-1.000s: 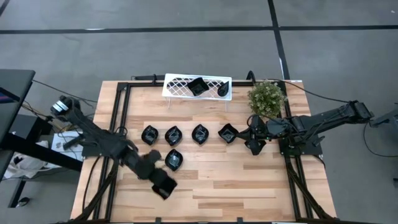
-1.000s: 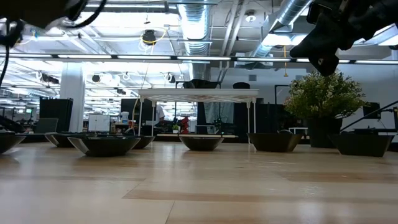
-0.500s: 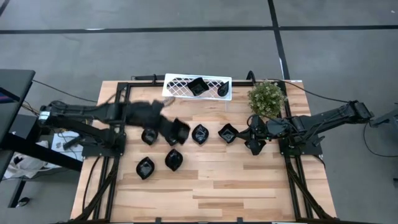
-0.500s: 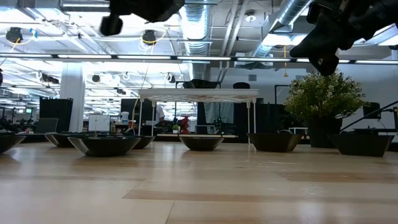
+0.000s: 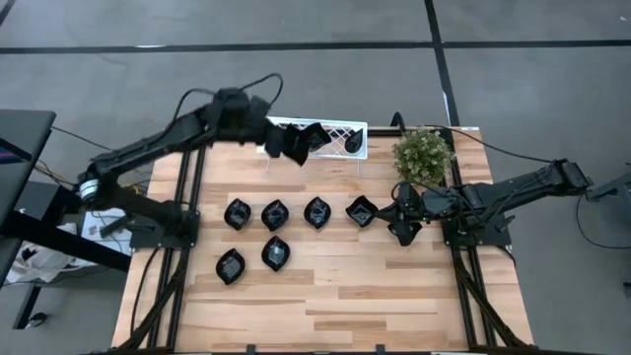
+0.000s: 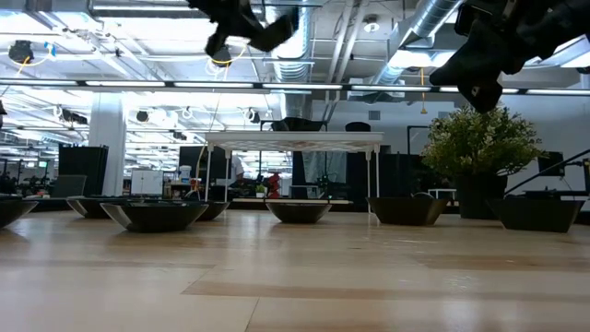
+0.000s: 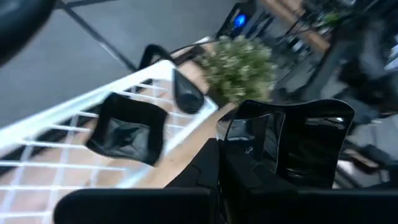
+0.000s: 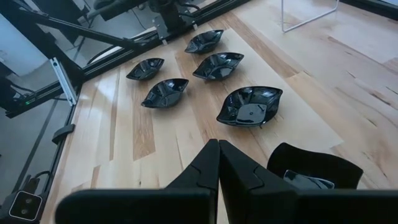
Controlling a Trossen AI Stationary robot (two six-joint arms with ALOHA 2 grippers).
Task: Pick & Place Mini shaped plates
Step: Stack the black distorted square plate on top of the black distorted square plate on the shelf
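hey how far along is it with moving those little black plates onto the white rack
Early on. Done: two black plates lie on the white rack, a square one and a narrow one. In hand: the left gripper, shut on a square plate, is at the rack. Left: seven plates on the table, four in a row, two nearer and one by the right gripper. The right gripper waits shut beside the plant.

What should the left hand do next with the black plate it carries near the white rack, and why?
Probably lower the held plate onto a free part of the white rack. The left hand is shut on it at the rack's left part, with a square plate and a narrow one already to the right.
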